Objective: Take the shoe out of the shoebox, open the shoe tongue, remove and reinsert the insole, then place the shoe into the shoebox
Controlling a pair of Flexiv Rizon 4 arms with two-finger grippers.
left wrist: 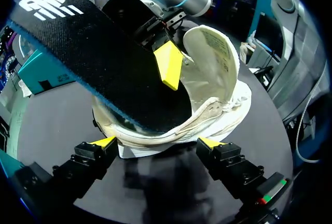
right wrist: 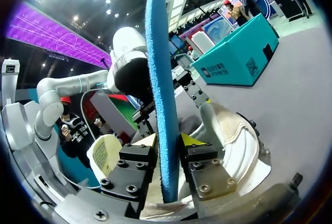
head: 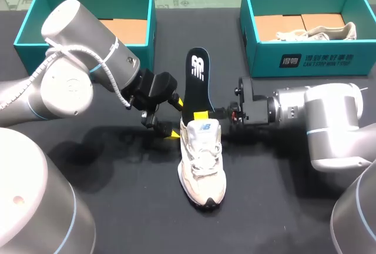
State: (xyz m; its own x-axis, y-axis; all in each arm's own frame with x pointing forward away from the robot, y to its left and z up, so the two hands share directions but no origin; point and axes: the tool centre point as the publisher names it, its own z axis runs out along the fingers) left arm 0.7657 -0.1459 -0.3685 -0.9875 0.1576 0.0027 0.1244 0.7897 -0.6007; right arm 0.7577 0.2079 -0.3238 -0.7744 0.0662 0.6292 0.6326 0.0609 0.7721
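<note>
Sneaker [head: 202, 166]: cream, mid-tabletop [head: 117, 207], toe near. Insole [head: 197, 80]: black, standing up out of the heel opening, pinched edge-on by right hand [right wrist: 168, 149], probably to steer it through the opening. Left hand [left wrist: 155, 143]: fingers spread beside the heel, likely to brace the sneaker. Shoeboxes [head: 305, 60]: far.

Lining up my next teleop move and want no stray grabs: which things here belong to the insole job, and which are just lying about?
Job in hand:
sneaker
black insole, clamped in right end effector
left end effector, open beside the heel
empty teal shoebox, likely

Lying about:
other teal shoebox
second sneaker inside it
</note>
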